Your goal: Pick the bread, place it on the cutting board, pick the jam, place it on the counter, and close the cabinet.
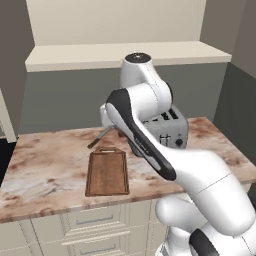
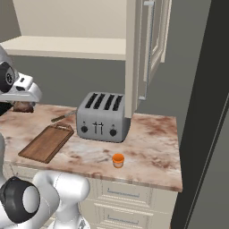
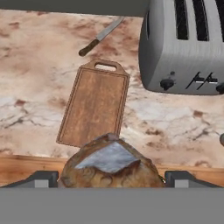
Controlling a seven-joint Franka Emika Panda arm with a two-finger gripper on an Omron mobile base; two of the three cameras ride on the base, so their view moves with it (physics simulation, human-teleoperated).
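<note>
From the left base, the board (image 1: 107, 173) is seen bare on the counter (image 1: 45, 165) beside the toaster (image 1: 167, 127); from the right base, the jam (image 2: 118, 160) is seen on the counter by the open cabinet (image 2: 152, 40); in the hand view, the bread (image 3: 109, 168) is gripped between the fingers (image 3: 43, 179) above the counter's near edge.

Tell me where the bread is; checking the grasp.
The bread sits between the fingers in the hand view, above the counter, near the cutting board.
</note>
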